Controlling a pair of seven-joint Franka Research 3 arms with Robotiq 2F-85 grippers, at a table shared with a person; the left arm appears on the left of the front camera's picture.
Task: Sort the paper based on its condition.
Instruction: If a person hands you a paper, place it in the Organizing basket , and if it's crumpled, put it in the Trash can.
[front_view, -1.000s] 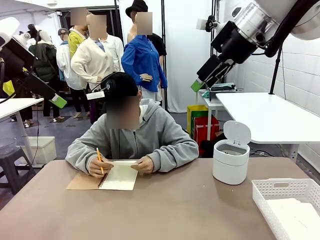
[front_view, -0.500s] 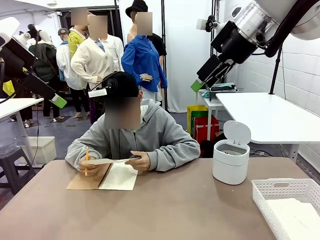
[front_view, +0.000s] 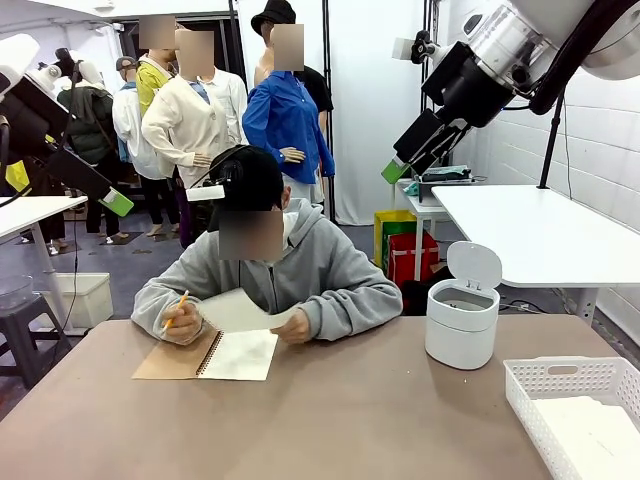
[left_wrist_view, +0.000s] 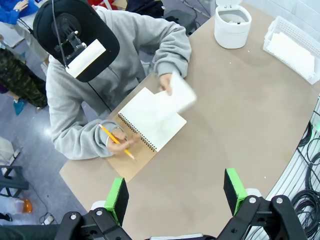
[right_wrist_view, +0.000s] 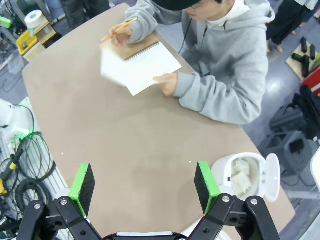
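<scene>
The left end effector and right end effector stand apart; better wait till the person frees the sheet.

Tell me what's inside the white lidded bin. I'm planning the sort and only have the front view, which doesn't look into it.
Observer: The right wrist view looks down into the open white bin. Crumpled white paper wads lie inside.
Operator: And the basket's contents?
Observer: The left wrist view shows flat smooth sheets lying in the white basket.
Operator: Are both grippers free?
Observer: Yes. In their own wrist views, the left gripper and the right gripper each have jaws wide apart with nothing between them.
</scene>
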